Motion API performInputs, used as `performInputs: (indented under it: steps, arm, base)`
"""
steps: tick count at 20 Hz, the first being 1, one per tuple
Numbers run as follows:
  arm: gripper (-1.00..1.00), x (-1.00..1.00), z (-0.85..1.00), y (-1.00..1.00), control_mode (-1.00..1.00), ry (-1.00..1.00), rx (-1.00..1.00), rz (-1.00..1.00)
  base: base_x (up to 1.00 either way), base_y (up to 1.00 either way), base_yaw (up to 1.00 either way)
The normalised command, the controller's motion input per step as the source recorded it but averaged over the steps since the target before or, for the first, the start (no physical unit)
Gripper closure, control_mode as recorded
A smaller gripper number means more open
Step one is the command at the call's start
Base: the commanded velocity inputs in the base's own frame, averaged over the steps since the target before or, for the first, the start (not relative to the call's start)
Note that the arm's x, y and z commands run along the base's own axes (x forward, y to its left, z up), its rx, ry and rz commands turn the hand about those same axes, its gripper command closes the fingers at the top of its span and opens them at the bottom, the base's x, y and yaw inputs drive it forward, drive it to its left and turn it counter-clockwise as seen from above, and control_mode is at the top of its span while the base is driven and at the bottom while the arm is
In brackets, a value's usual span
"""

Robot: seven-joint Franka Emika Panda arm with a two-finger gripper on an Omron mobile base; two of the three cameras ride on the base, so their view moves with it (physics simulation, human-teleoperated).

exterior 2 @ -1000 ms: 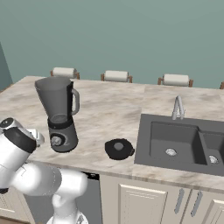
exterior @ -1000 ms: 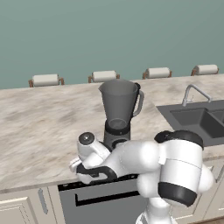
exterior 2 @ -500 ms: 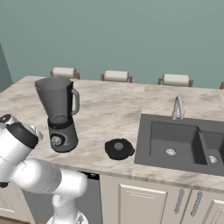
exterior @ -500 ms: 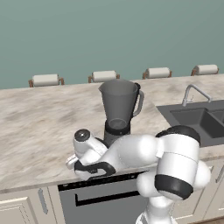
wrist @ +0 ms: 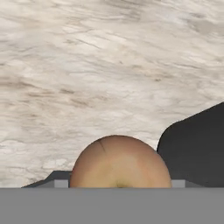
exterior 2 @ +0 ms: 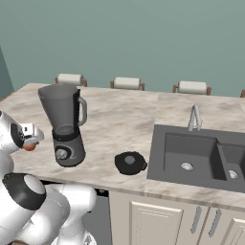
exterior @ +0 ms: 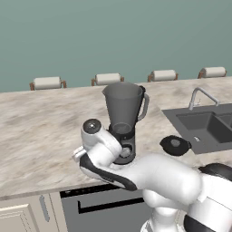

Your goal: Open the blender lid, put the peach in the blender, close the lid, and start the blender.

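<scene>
**A:** So the big marble counter (exterior 2: pixel 119 119) had the blender (exterior 2: pixel 64 125) standing near its front edge, jar already open at the top. The blender lid (exterior 2: pixel 130 162) lay flat on the counter off to the side, between the blender and the sink (exterior 2: pixel 201 155).

**B:** And the peach?

**A:** The peach (wrist: pixel 120 162) sat right in the hand (wrist: pixel 120 183), jaws partway closed around it, so I'd call that gripped. In the right base view you could see a bit of orange (exterior 2: pixel 29 146) tucked under the hand, just beside the blender base and low by the counter.

**B:** So 1 of 4 steps done, lid off. Next is the drop?

**A:** Yeah, my guess. I'd lift straight up first, well above the jar rim, then slide over the center of the opening before letting go. Going sideways too early risks clipping the jar or its handle and tipping the whole thing.
</scene>
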Motion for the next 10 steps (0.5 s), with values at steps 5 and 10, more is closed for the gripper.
performInputs:
  steps: [5, 10]
  arm:
    - [1.00, -0.01, 1.00, -0.14, -1.00, -0.05, 0.00, 0.00]
    - [1.00, -0.11, 1.00, -0.11, -1.00, -0.08, -0.02, 0.00]
  base:
    - [0.00, 0.00, 0.00]
    - [0.00, 0.00, 0.00]
